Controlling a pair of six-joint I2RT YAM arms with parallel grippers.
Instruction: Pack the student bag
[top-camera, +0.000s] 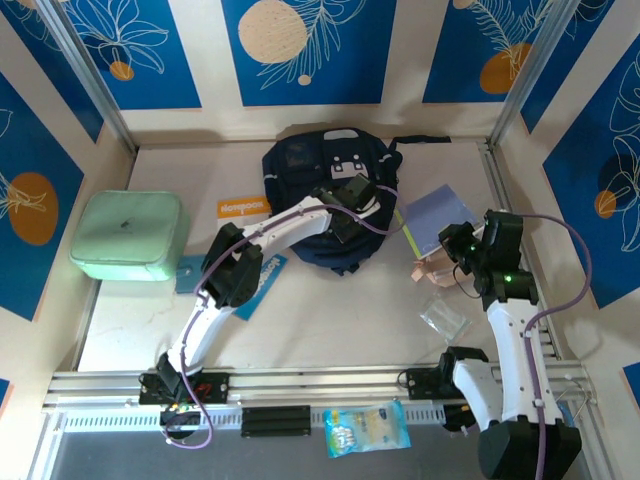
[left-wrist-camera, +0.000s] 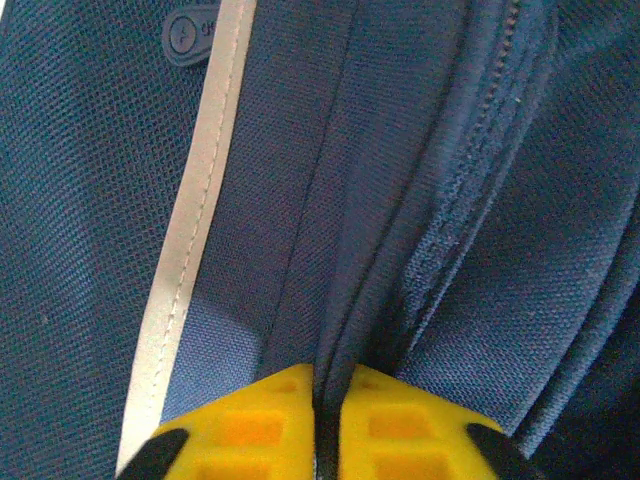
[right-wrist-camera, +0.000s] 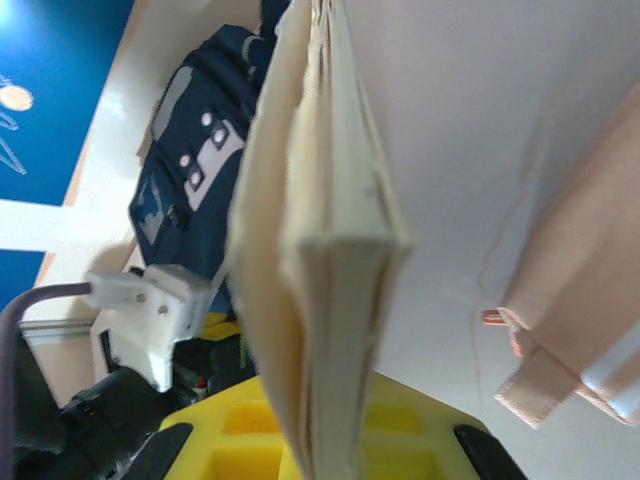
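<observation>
The student bag (top-camera: 300, 165), a dark navy backpack with a grey-white patch, lies at the back centre of the table. My left gripper (top-camera: 347, 220) rests on its right front part. In the left wrist view the yellow fingers (left-wrist-camera: 250, 425) are shut on a narrow fold of the bag's navy fabric (left-wrist-camera: 480, 250) beside a zipper line. My right gripper (top-camera: 453, 248) stands to the right of the bag, shut on a notebook (top-camera: 440, 212) with a lavender-blue cover. In the right wrist view the notebook's cream page edges (right-wrist-camera: 330, 270) rise edge-on from between the jaws, with the bag (right-wrist-camera: 190, 180) behind.
A mint green case (top-camera: 130, 235) sits at the left. An orange-labelled book (top-camera: 243, 207) and blue flat items (top-camera: 265, 272) lie near the left arm. A pink pouch (top-camera: 435, 272) and a clear plastic piece (top-camera: 443, 320) lie by the right arm. A snack packet (top-camera: 367, 430) lies at the front rail.
</observation>
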